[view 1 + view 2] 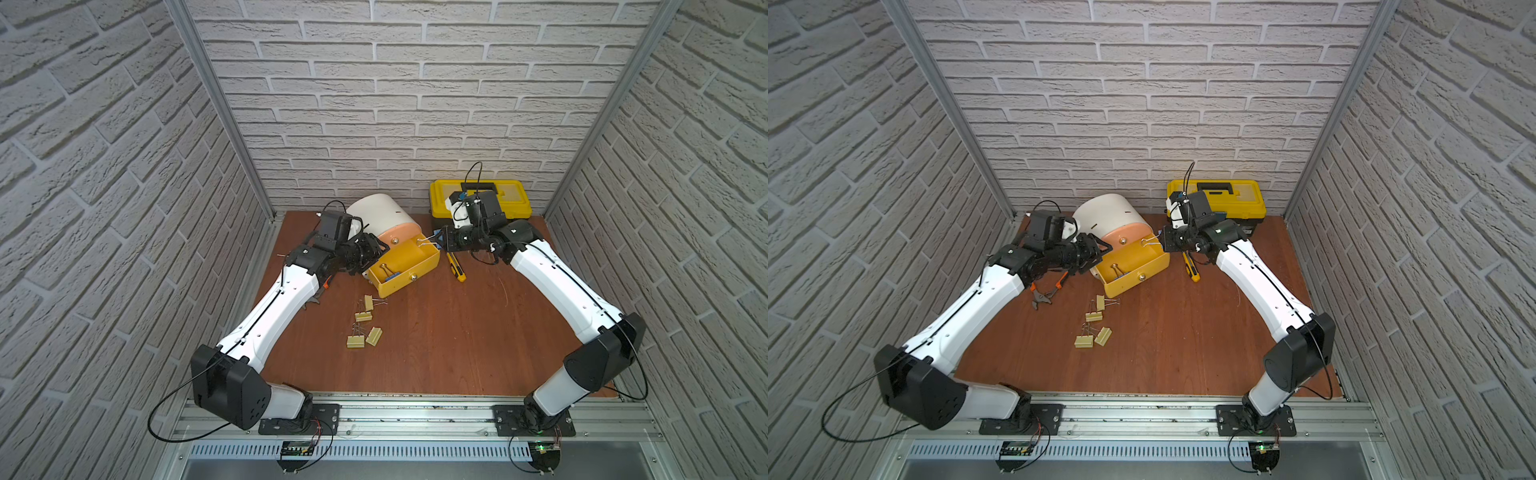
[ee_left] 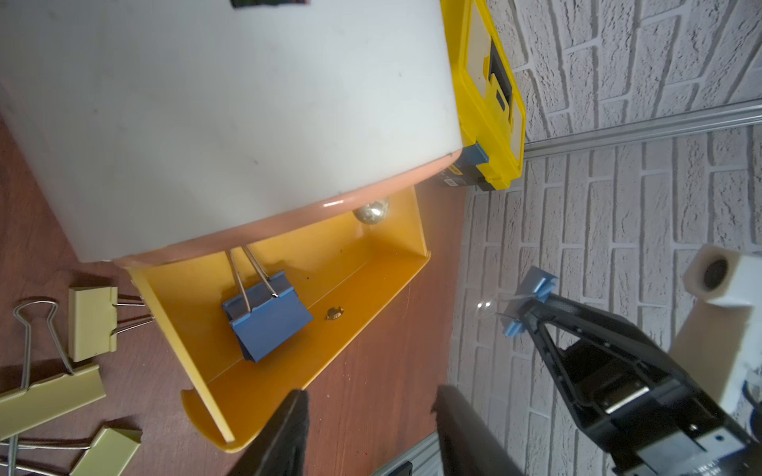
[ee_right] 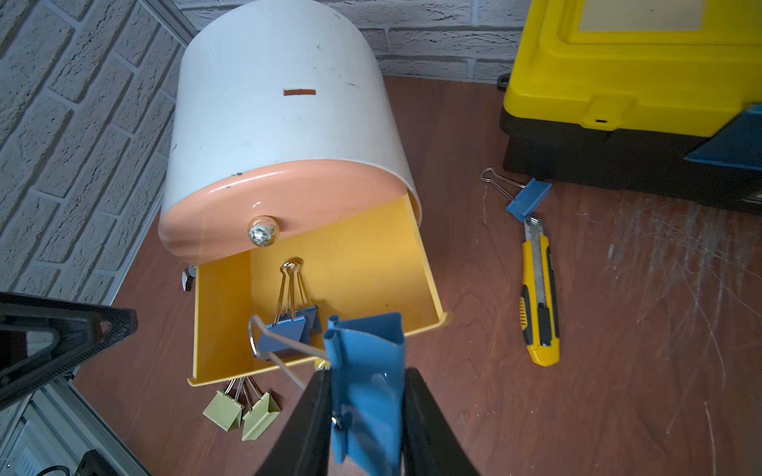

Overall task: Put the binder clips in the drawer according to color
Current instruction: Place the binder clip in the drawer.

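The drawer cabinet (image 1: 376,212) is a white barrel; its peach front (image 3: 284,202) is closed and its yellow drawer (image 1: 415,259) is pulled out. Blue binder clips (image 3: 288,329) lie inside it, also seen as blue binder clips (image 2: 268,317) in the left wrist view. My right gripper (image 3: 368,373) is shut on another blue binder clip (image 3: 371,342), held over the drawer's right rim. My left gripper (image 2: 371,395) hangs open and empty at the drawer's left side. Several pale yellow binder clips (image 1: 363,316) lie on the table in front of the drawer. One blue clip (image 3: 530,198) rests by the toolbox.
A yellow-and-black toolbox (image 1: 513,199) stands at the back right. A yellow utility knife (image 1: 456,268) lies right of the drawer, under my right wrist. Orange-handled pliers (image 1: 1044,295) lie beneath my left forearm. Brick walls close in the wooden table (image 1: 457,345).
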Available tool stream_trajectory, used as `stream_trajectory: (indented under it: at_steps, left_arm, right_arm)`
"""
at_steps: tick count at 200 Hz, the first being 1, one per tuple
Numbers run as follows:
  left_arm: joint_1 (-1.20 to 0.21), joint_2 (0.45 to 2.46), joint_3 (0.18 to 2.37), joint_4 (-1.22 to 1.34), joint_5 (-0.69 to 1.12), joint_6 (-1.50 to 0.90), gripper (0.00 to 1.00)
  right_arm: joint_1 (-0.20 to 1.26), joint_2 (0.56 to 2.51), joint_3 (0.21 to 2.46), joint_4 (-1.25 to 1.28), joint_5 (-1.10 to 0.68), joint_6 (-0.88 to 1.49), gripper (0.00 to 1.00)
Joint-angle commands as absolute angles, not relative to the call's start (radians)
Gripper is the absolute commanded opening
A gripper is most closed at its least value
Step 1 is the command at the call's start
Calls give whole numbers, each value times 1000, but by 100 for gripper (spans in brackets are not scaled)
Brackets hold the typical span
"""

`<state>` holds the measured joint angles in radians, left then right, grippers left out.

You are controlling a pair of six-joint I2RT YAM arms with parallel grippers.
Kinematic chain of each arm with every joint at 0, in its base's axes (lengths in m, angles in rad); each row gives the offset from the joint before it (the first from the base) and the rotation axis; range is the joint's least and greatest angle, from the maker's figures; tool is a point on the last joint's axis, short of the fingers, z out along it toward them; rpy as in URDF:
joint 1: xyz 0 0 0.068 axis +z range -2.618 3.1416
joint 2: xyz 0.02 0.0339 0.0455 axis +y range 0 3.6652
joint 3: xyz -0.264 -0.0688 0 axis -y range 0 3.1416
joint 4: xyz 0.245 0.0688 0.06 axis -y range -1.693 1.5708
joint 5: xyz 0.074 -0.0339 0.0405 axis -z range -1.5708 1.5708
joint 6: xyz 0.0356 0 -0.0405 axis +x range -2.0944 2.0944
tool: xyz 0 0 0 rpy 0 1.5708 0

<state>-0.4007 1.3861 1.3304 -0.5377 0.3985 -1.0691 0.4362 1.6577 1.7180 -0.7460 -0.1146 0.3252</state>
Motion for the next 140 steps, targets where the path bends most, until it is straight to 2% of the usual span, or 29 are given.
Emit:
stream_trajectory:
  at_steps: [1, 105, 140]
  left_arm:
    - [-392, 1366, 1332, -495, 408, -1051, 54]
    - [-300, 1250, 1207, -503, 417, -1063, 55]
    - [-286, 1236, 1190, -508, 425, -1063, 55]
  right_arm:
    - [473, 1697, 1779, -729, -137, 316, 30]
    - [548, 1881, 1918, -767, -107, 286, 32]
    - [548, 1891, 1924, -763, -96, 289, 40]
